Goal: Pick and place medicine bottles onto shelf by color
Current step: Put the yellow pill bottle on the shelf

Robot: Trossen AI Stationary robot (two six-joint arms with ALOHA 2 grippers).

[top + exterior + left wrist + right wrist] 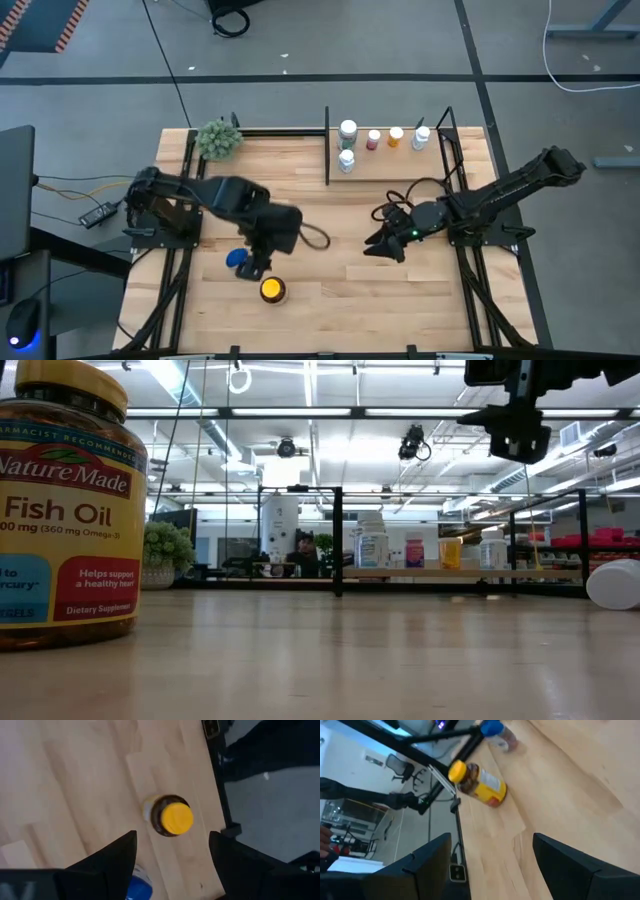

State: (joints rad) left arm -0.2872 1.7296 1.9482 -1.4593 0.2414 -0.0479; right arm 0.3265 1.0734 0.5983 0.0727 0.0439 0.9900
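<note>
Near the table's front edge, the left gripper (262, 268) hangs partly open between blue-lidded bottle (238, 259) and amber bottle (272, 290). Right gripper (383, 246) waits mid-table, partly open.

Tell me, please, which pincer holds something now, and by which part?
Nothing is held. The left pincer stands open above the yellow-lidded bottle; the right pincer is open and empty.
</note>
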